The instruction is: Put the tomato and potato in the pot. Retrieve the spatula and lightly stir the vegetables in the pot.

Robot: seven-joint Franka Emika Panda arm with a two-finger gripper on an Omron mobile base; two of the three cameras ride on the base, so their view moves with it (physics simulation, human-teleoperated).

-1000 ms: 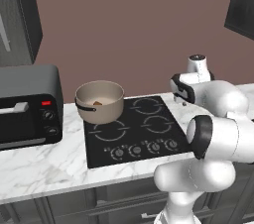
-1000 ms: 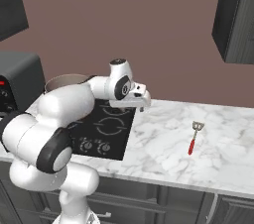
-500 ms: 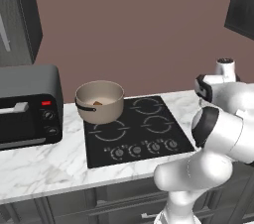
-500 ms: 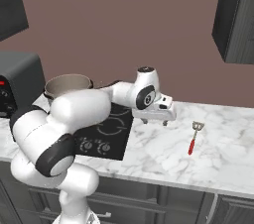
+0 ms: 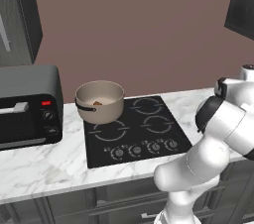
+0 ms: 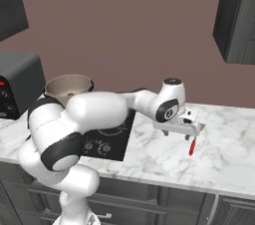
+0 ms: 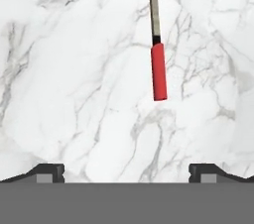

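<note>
While the white arm stretches out to the right over the white marble counter (image 6: 149,157), the claw (image 6: 185,128) hangs just above the thin spatula with the short red handle, slim metal shaft and flat grey head (image 6: 192,146). From the right base view you mostly catch the red handle poking out below the hand, so the head end is hidden there. The hand view fills that in: the spatula (image 7: 156,44) lies flat on the marble, handle end nearer the camera, head running off the top edge, sitting a bit right of centre between the two dark fingertips (image 7: 48,172). Those tips stand wide apart, nothing between them.

Over in the left base view you get the round beige saucepan with the dark band and dark handle (image 5: 100,101) on the back left burner of the black cooktop (image 5: 136,135), next to a dark toaster oven (image 5: 27,104). A small brown lump (image 5: 97,103) shows inside it; can't make out anything red in there.

Plenty of bare marble all around the spatula, well away from the counter's front edge.
</note>
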